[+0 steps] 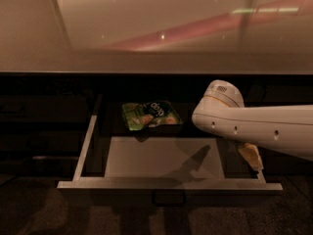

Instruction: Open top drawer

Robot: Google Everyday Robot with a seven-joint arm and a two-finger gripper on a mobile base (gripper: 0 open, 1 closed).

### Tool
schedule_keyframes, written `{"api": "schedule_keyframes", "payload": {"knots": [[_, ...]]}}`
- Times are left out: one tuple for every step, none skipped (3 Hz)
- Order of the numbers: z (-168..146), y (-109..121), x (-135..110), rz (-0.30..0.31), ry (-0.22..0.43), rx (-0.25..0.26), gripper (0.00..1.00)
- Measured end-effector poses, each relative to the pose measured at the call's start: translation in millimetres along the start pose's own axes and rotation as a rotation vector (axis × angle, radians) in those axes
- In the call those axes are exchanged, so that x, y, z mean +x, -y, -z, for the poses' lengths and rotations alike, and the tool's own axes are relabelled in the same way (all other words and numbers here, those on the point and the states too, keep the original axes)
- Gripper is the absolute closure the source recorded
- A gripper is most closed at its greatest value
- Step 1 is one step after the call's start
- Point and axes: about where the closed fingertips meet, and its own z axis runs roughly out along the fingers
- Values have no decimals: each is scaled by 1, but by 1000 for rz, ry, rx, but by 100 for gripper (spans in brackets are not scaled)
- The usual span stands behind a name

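The top drawer (pixel 166 185) stands pulled out below the counter, with pale metal side rims, a light floor and a rounded pull handle (pixel 168 198) in the middle of its dark front. My white arm (pixel 254 124) reaches in from the right over the drawer's right side. The gripper (pixel 250 156) hangs under the arm, above the right rim and partly hidden by the arm. It is not touching the handle.
A green snack bag (pixel 150 115) lies at the back of the drawer. A glossy beige countertop (pixel 146 38) overhangs the dark cabinet. Other dark drawer fronts (pixel 39 116) sit shut at the left. Dark floor lies in front.
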Motion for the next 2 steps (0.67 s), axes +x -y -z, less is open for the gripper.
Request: {"api": "schedule_keyframes", "payload": {"knots": [[-5, -2, 3, -18, 93, 24, 0], [-9, -9, 20, -65, 207, 40, 0]]}}
